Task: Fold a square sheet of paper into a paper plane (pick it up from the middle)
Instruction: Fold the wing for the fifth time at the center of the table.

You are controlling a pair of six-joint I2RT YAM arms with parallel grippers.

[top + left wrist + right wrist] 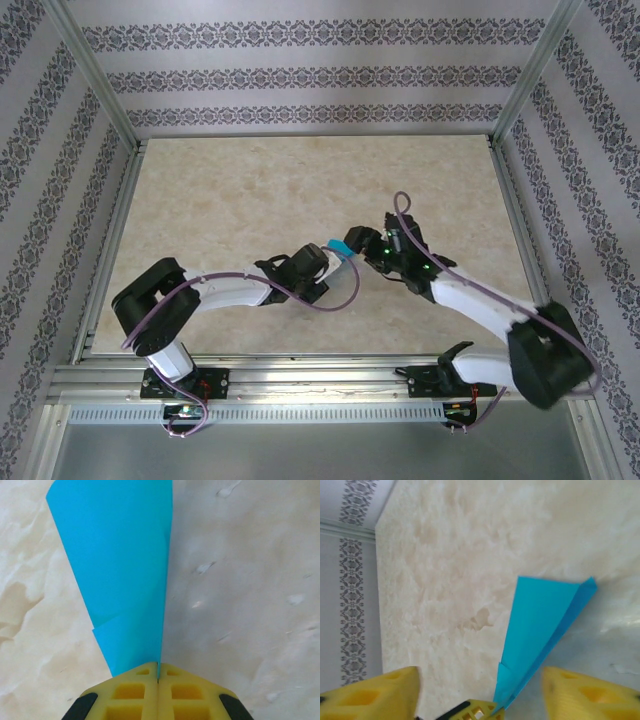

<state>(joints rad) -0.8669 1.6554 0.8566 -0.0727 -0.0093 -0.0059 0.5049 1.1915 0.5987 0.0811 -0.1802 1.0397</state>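
1. a pale beige, marbled table point(250, 200) fills the scene, with metal frame posts at its corners. walls papered in grey floral bands stand on the left, far and right sides.
2. the two arms reach in from the near edge, and their grippers meet a little right of the table's middle.
3. the left gripper point(158, 669) has its yellow fingers point(132, 695) pressed flat together. they pinch the narrow end of the paper plane point(125, 565).
4. the paper plane is a slim teal-blue wedge that widens away from the left gripper. a second folded layer shows close to the grip.
5. the right gripper point(480, 692) stands wide, with one yellow finger on each side of the plane's narrow end. both are clear of the paper, and it holds nothing.
6. in the right wrist view the plane runs up and to the right, ending in a blunt corner over the table.
7. whether the plane's wide end touches the table or hangs just above it cannot be told.
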